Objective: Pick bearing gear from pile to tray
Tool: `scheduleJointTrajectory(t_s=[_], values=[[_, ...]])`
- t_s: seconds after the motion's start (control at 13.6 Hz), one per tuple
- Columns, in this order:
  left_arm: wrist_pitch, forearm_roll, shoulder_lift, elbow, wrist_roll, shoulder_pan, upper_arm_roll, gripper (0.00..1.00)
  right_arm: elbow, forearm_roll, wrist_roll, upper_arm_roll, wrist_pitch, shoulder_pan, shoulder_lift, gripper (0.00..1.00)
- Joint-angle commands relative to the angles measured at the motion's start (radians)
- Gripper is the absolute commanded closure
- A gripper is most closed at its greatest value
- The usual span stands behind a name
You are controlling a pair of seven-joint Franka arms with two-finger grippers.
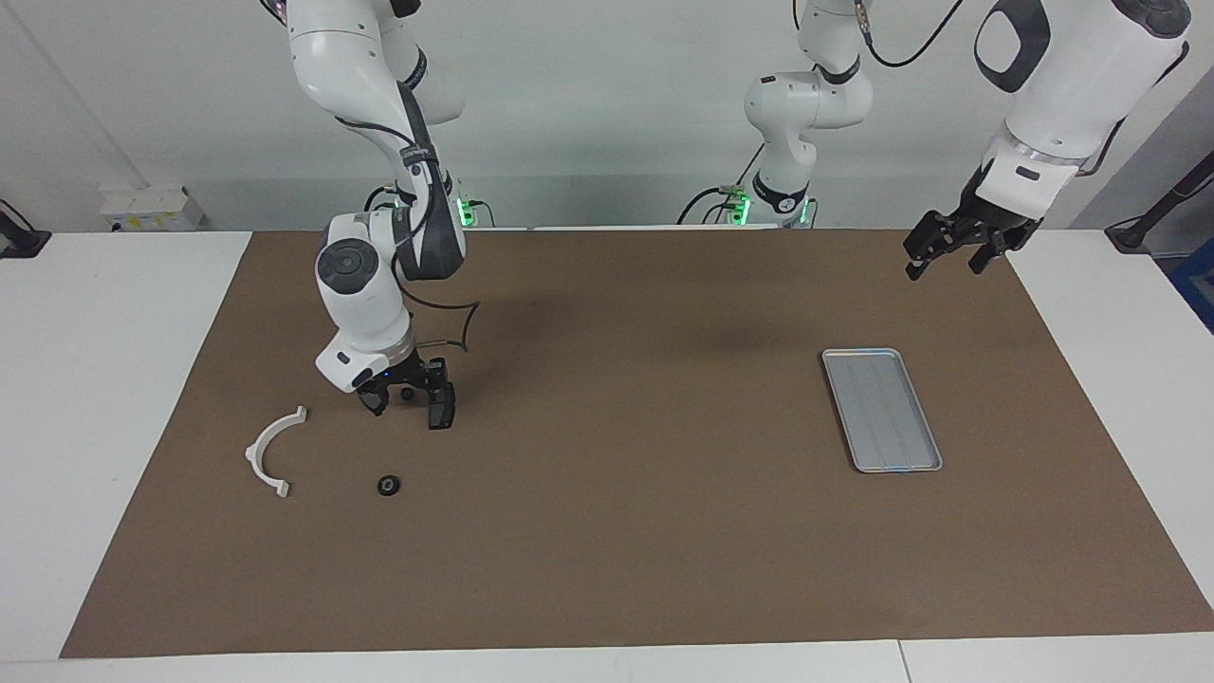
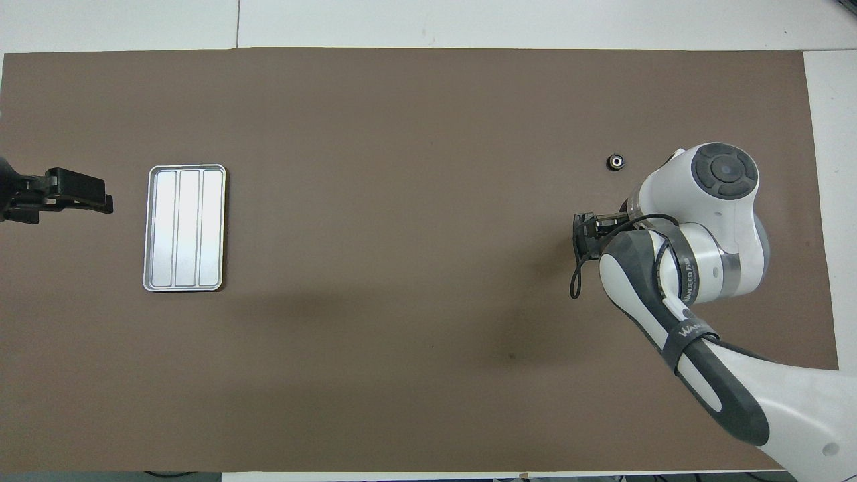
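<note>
From the pile I see a white curved half-ring (image 1: 273, 451) and a small black round piece (image 1: 388, 486) on the brown mat at the right arm's end. The round piece also shows in the overhead view (image 2: 614, 161). No brake pads are in view. My right gripper (image 1: 408, 406) hangs open, low over the mat, beside both parts and touching neither. In the overhead view the arm hides the half-ring and most of the right gripper (image 2: 584, 234). The silver tray (image 1: 882, 408) lies empty at the left arm's end (image 2: 184, 227). My left gripper (image 1: 948, 258) (image 2: 63, 194) waits open, high beside the tray.
The brown mat (image 1: 626, 531) covers most of the white table. A loose black cable (image 1: 455, 327) loops from the right arm's wrist above the mat.
</note>
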Motion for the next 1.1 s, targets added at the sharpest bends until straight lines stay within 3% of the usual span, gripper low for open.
scheduleJointTrajectory(t_s=[0.0,0.44,1.03], values=[[-0.008,0.013,-0.028,-0.026,0.003,0.004,-0.005,0.0,-0.055,-0.014,0.022,0.001,0.026,0.002,-0.041,0.24],[-0.008,0.013,-0.028,-0.026,0.003,0.004,-0.005,0.0,-0.111,-0.014,0.016,0.001,0.089,0.0,-0.053,0.24],[-0.008,0.013,-0.028,-0.026,0.001,0.004,-0.005,0.0,-0.114,-0.014,-0.015,-0.001,0.097,-0.029,-0.05,0.24]])
